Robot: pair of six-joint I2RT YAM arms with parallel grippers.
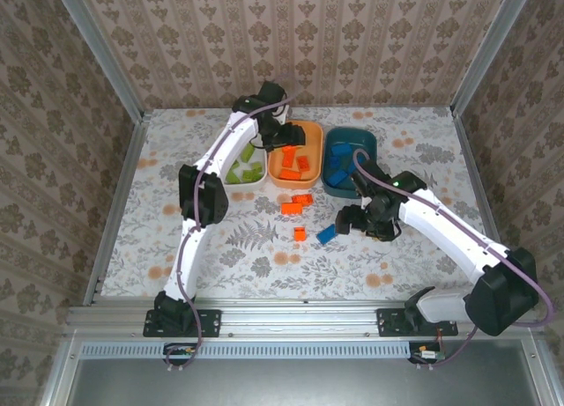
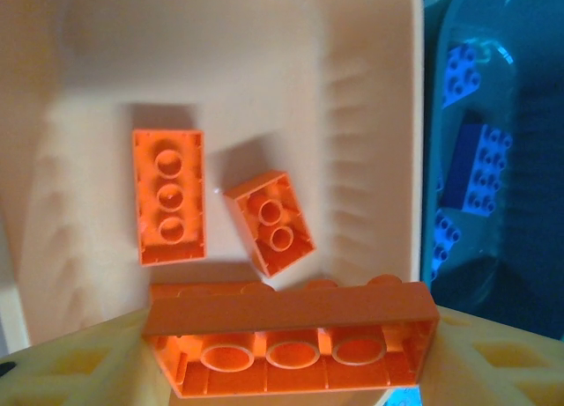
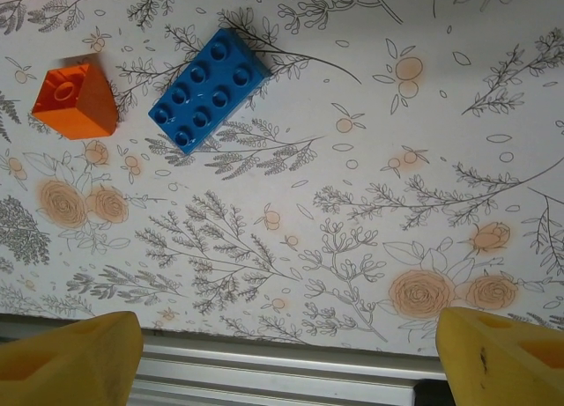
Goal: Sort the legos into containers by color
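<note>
Three tubs stand in a row toward the far edge of the desk [image 1: 176, 247]. The white tub [image 1: 248, 183] on the left holds green bricks [image 1: 247, 170]. The orange tub [image 2: 370, 124] is in the middle. The teal tub [image 1: 374, 151] on the right holds blue bricks [image 2: 480, 168].

The left gripper [image 2: 291, 375] is closed on a long orange brick [image 2: 291, 322], studs down, with the hollow underside facing the wrist camera. It hangs above the orange tub's inside, over three orange bricks [image 2: 169, 196] already lying on the floor of the tub. Held there, the brick would fall inside the walls on release. Judgement: this is a drop step, and the colour match is correct.

The right gripper [image 3: 282, 327] is open, fingers spread wide, and holds nothing. It hovers near the middle of the desk, just to the right of a blue brick [image 3: 209, 91] that lies studs up and skewed. A small orange brick [image 3: 75, 100] sits just beside it, apart, not touching. Judgement: the wide spread suits an approach to the blue brick, and the fingers would need to turn to match its skew. The near neighbour could get nudged.

A pair of orange bricks [image 1: 297, 203] lies on the desk just in front of the orange tub. Sorting looks well along; a few bricks are left.
</note>
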